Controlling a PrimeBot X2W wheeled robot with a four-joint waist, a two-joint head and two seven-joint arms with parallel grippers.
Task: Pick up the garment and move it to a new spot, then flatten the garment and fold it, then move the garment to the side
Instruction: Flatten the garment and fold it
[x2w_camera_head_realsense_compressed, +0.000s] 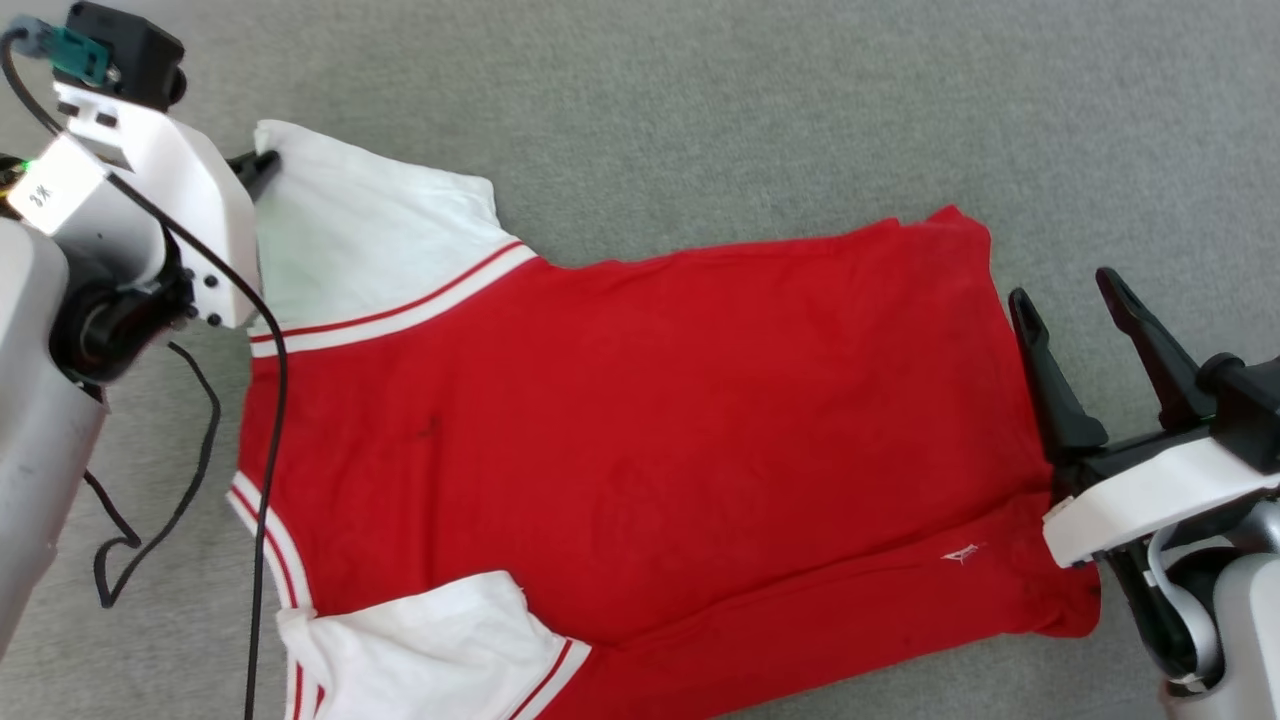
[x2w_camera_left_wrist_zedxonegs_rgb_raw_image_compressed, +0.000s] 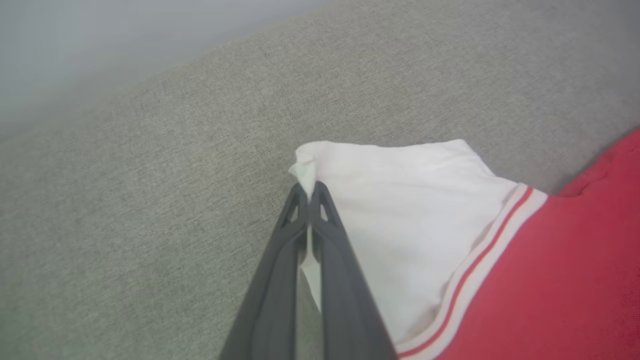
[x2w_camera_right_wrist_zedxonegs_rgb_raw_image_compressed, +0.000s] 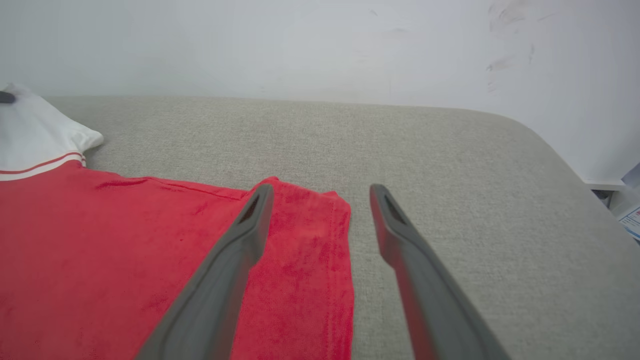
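Lying spread out, plain red side up, on the grey cushion (x2w_camera_head_realsense_compressed: 700, 90), the garment (x2w_camera_head_realsense_compressed: 640, 420) is looking light, soft and limp, so I judge it is going to sag wherever nothing is holding it; corners and hems are offering the best hold. The left gripper (x2w_camera_left_wrist_zedxonegs_rgb_raw_image_compressed: 311, 190) is pinching the corner of the far white sleeve (x2w_camera_head_realsense_compressed: 370, 230), jaws closed on the cloth. The right gripper (x2w_camera_head_realsense_compressed: 1062, 290) is hovering at the bottom hem, jaws wide apart, holding nothing.
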